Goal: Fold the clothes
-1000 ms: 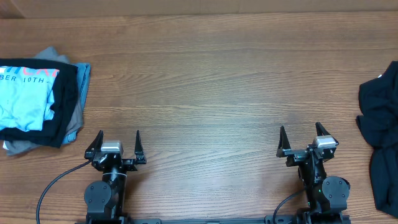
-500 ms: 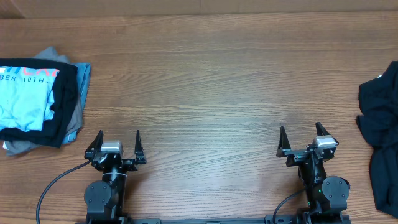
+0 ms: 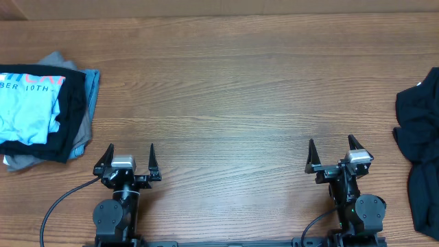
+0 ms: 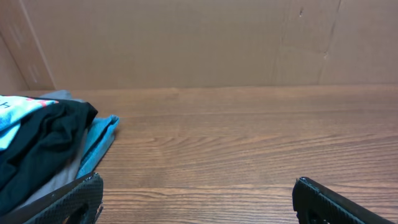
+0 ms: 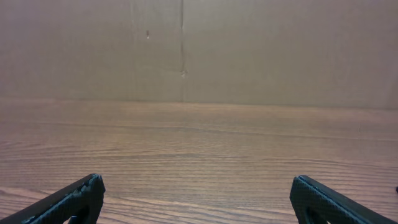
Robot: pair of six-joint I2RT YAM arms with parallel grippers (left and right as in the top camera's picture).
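Observation:
Black clothes (image 3: pixel 418 137) lie crumpled at the table's right edge, partly cut off by the frame. More black fabric (image 3: pixel 70 113) is folded into a stack at the far left, also seen in the left wrist view as black fabric (image 4: pixel 43 143). My left gripper (image 3: pixel 131 147) stands open near the front edge, right of that stack, with only bare wood between its jaws (image 4: pixel 198 182). My right gripper (image 3: pixel 331 140) is open too, left of the crumpled clothes and apart from them, with nothing between its fingers (image 5: pixel 198 180).
The left stack carries a light blue T-shirt with dark and red lettering (image 3: pixel 27 106) on top and a grey garment (image 3: pixel 20 161) at the bottom. A brown cardboard wall (image 5: pixel 186 50) closes the back of the wooden table (image 3: pixel 226 89).

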